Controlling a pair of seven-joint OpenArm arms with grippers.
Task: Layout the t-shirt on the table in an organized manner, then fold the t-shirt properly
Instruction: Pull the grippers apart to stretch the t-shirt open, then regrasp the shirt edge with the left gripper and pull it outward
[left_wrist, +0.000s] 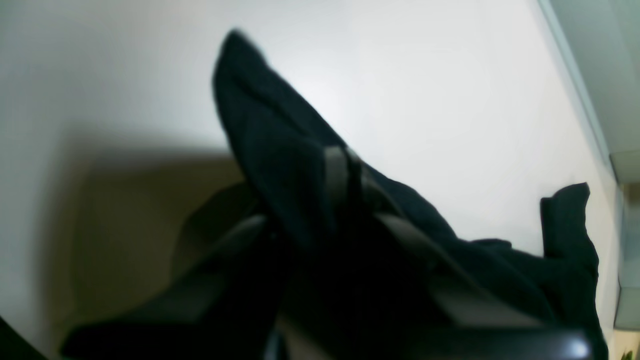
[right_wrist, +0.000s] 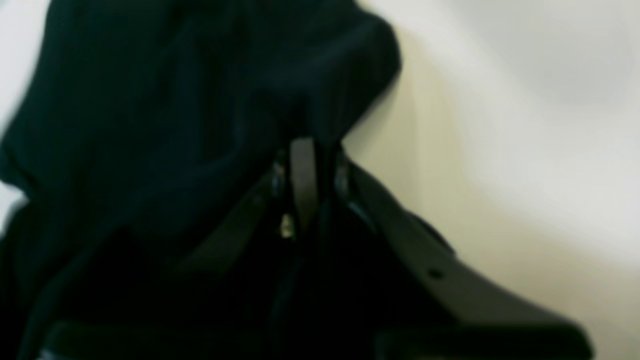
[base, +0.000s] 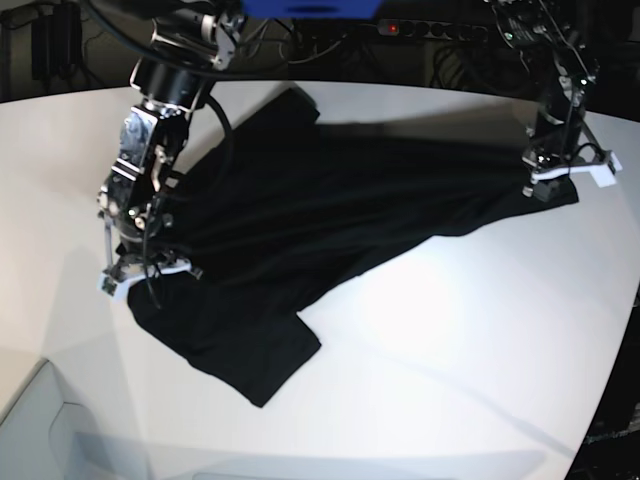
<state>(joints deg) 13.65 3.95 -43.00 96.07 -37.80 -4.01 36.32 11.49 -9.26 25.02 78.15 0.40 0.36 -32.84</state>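
Observation:
The black t-shirt (base: 330, 200) is pulled into a long band across the white table (base: 450, 330), plain side showing. My left gripper (base: 552, 178) holds its right end near the table's far right edge. In the left wrist view, that gripper (left_wrist: 345, 160) is shut on a fold of the t-shirt (left_wrist: 270, 130). My right gripper (base: 135, 272) is at the shirt's left end. The right wrist view shows this gripper (right_wrist: 305, 150) closed on bunched cloth of the t-shirt (right_wrist: 175, 100). One sleeve (base: 250, 360) lies flat toward the front.
A power strip (base: 430, 30) and cables lie behind the table's back edge. The table's curved front edge (base: 30, 385) runs at the lower left, with grey floor beyond. The table's right edge (left_wrist: 575, 85) lies close to my left gripper.

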